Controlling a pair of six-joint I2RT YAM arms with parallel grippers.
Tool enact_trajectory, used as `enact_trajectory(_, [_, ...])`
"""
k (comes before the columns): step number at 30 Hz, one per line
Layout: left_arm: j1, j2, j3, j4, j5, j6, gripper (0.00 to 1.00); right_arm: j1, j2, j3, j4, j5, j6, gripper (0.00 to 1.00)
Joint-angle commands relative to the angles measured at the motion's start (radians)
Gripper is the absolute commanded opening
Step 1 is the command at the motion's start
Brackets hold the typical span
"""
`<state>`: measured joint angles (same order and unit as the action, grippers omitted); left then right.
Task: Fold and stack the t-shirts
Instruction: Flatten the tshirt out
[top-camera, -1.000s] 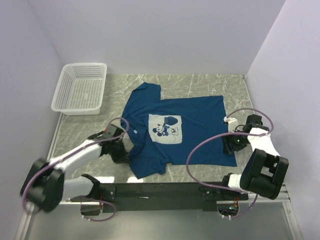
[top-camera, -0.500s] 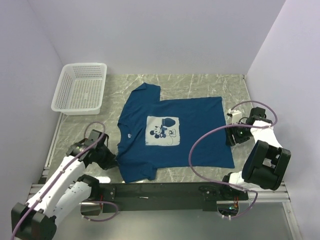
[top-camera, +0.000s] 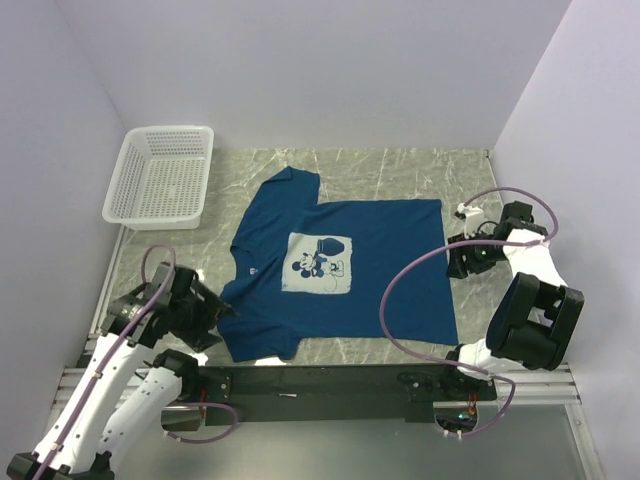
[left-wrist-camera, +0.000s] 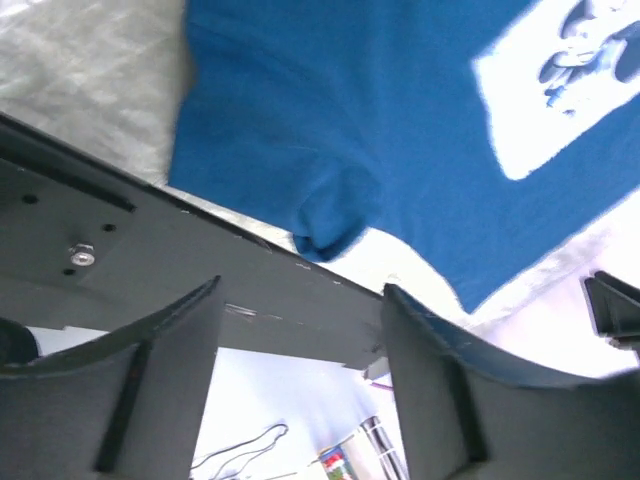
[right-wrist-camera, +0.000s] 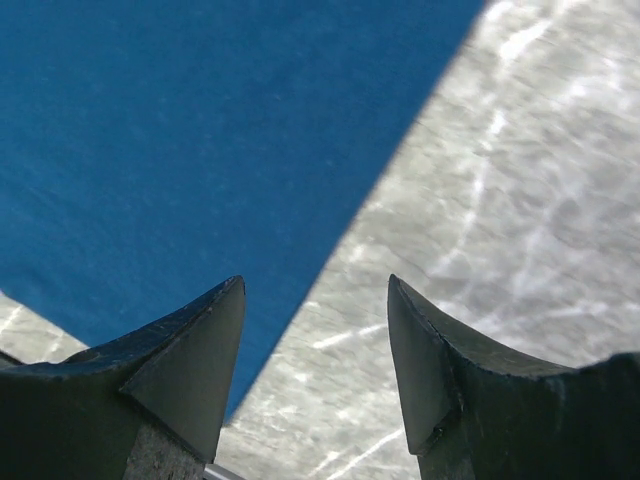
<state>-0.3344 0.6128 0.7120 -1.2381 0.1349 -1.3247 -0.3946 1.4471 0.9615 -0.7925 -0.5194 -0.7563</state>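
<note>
One navy t-shirt (top-camera: 340, 270) lies spread flat on the marbled table, its pale cartoon-mouse print (top-camera: 318, 265) facing up and its collar to the left. My left gripper (top-camera: 218, 318) stands open at the near-left sleeve, with nothing between its fingers. In the left wrist view the gripper (left-wrist-camera: 300, 287) hangs over the black base rail, with the t-shirt (left-wrist-camera: 350, 120) beyond its tips. My right gripper (top-camera: 452, 262) is open at the t-shirt's right hem. In the right wrist view the gripper (right-wrist-camera: 315, 290) straddles the hem edge of the t-shirt (right-wrist-camera: 200, 130) without holding it.
A white lattice basket (top-camera: 160, 178) sits at the far left corner of the table. The black base rail (top-camera: 320, 380) runs along the near edge, just below the shirt. Pale walls close in on the left, back and right.
My left gripper dragged the shirt left and toward the near edge, then let go and opened. The right gripper moved a little toward the far side along the hem.
</note>
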Motion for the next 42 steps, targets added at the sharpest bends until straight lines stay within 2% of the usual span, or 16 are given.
enact_trajectory(1, [0.005,0.034,0.150,0.073,-0.078,0.097,0.74,0.037,0.009,0.013,-0.008,-0.045,0.017,0.66])
enact_trajectory(2, [0.003,0.047,0.203,0.133,-0.089,0.230,0.83,0.043,0.013,0.011,-0.002,-0.069,0.023,0.66])
enact_trajectory(5, [0.005,0.077,0.166,0.531,-0.062,0.462,0.86,0.054,0.053,0.031,0.000,-0.149,0.043,0.66])
enact_trajectory(6, [0.006,0.106,0.147,0.750,-0.048,0.502,0.90,0.056,0.065,0.051,-0.020,-0.219,0.035,0.66])
enact_trajectory(7, [0.020,0.154,0.130,0.849,0.053,0.598,0.91,0.059,0.085,0.060,-0.036,-0.270,0.022,0.66])
enact_trajectory(9, [0.029,0.409,0.190,0.983,0.092,0.691,0.88,0.060,0.104,0.080,-0.071,-0.377,-0.015,0.66])
enact_trajectory(10, [0.029,0.517,0.316,0.985,0.107,0.826,0.82,0.062,0.111,0.088,-0.076,-0.393,-0.017,0.66])
enact_trajectory(11, [0.029,0.729,0.393,0.968,0.112,0.888,0.77,0.066,0.114,0.094,-0.079,-0.405,-0.020,0.66])
enact_trajectory(12, [0.032,0.825,0.471,0.929,0.100,0.936,0.72,0.066,0.114,0.101,-0.073,-0.425,-0.017,0.65])
enact_trajectory(14, [0.023,1.043,0.680,0.908,0.050,1.121,0.69,0.066,0.098,0.105,-0.050,-0.422,-0.002,0.64])
enact_trajectory(16, [0.014,1.142,0.820,0.920,0.009,1.305,0.69,0.065,0.079,0.108,-0.011,-0.416,0.018,0.63])
enact_trajectory(22, [0.018,1.341,0.862,1.189,-0.073,1.730,0.74,0.072,0.024,0.091,0.136,-0.390,0.071,0.60])
enact_trajectory(27, [0.043,1.528,0.986,1.230,0.000,1.927,0.58,0.080,-0.011,0.062,0.160,-0.421,0.074,0.60])
enact_trajectory(30, [0.051,1.623,1.101,1.182,0.051,2.009,0.53,0.079,-0.022,0.040,0.153,-0.429,0.051,0.61])
enact_trajectory(32, [0.058,1.670,1.170,1.157,0.144,2.048,0.49,0.080,-0.014,0.036,0.144,-0.426,0.035,0.61])
enact_trajectory(42, [0.037,1.802,1.276,1.171,0.170,2.086,0.48,0.077,0.047,0.068,0.078,-0.441,0.008,0.61])
